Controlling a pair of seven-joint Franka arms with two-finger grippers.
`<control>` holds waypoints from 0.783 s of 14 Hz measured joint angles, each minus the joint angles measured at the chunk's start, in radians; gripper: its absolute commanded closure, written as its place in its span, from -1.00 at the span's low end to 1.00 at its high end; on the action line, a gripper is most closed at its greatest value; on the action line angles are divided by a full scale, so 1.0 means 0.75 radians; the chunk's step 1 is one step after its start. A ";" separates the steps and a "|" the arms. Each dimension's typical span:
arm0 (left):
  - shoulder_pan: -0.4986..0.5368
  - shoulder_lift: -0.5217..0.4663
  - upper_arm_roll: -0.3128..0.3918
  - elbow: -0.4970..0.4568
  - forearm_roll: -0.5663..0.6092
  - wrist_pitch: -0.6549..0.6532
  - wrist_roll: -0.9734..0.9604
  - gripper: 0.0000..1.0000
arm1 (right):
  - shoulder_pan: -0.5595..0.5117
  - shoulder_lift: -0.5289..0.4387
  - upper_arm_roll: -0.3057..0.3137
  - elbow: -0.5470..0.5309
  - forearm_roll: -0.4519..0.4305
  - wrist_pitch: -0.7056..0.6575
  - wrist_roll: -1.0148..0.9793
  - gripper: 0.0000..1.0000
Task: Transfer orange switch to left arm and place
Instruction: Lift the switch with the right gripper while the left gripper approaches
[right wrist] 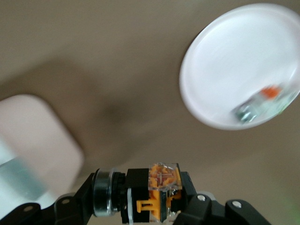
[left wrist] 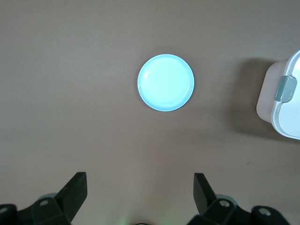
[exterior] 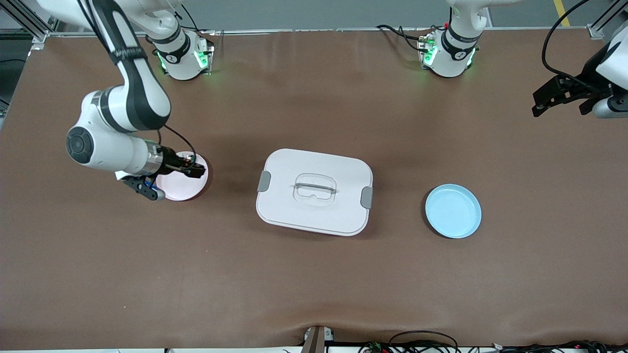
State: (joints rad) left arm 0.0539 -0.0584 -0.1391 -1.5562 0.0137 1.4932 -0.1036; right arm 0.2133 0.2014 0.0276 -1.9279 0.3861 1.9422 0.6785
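— Where is the orange switch (right wrist: 157,192)?

— Pinched between the fingers of the right gripper (exterior: 194,170), up in the air over the pink plate (exterior: 179,189). In the right wrist view you can see its black body, the orange markings and a clear cap, with the black fingers (right wrist: 206,211) pressed against it on both sides.

— Anything on that plate?

— One small silver-grey part (right wrist: 260,105) with red and green spots lies in it, near the rim.

— And the box (exterior: 314,191)?

— It sits in the middle of the table, lid on, a grey latch at each end, between the pink plate and the blue plate (exterior: 453,211). The pink plate is toward the right arm's end of the table, the blue one toward the left arm's end.

— What about the other arm?

— The left arm waits. The left gripper (exterior: 564,95) hangs high over the left arm's end of the table, its fingers (left wrist: 75,192) spread wide with nothing between them. Its wrist view looks down on the blue plate and one corner of the box.
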 measured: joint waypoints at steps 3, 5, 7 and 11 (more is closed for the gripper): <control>-0.006 0.005 -0.008 0.000 -0.050 0.000 0.000 -1.00 | 0.141 0.004 0.010 0.252 0.140 -0.076 0.447 1.00; -0.008 0.014 -0.015 -0.001 -0.182 0.002 0.000 -1.00 | 0.234 0.024 0.012 0.421 0.255 -0.079 0.760 1.00; -0.017 0.028 -0.026 -0.002 -0.260 0.031 0.000 -1.00 | 0.308 0.071 0.012 0.592 0.349 -0.077 1.034 1.00; -0.040 0.052 -0.084 -0.002 -0.388 0.119 -0.002 -1.00 | 0.478 0.252 0.013 0.977 0.384 -0.046 1.523 1.00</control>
State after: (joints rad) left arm 0.0241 -0.0198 -0.2021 -1.5575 -0.2769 1.5825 -0.1053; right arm 0.5721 0.3900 0.0370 -1.1949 0.6738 1.9080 1.8207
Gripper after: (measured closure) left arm 0.000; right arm 0.273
